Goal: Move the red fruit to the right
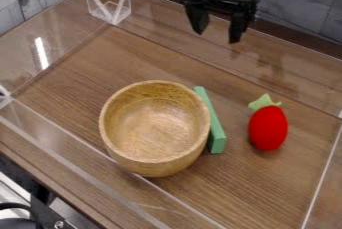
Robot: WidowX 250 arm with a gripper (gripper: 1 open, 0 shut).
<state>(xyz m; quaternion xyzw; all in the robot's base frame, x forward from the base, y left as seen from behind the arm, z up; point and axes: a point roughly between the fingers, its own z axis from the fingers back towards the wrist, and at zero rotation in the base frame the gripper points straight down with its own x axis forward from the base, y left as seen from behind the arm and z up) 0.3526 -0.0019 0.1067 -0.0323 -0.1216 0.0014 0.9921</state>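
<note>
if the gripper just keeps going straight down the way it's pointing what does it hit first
Most likely bare wooden table. The open gripper points steeply down at the back of the scene, well behind the red fruit, green block and wooden bowl. Depth from this single view is uncertain.

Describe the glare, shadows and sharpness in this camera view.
Camera view: soft and low-resolution throughout; white glare streaks on the clear enclosure walls; faint sheen on the wooden tabletop below the open tool; a small highlight on the red fruit; a soft shadow inside the wooden bowl; the green block looks evenly lit.
</note>
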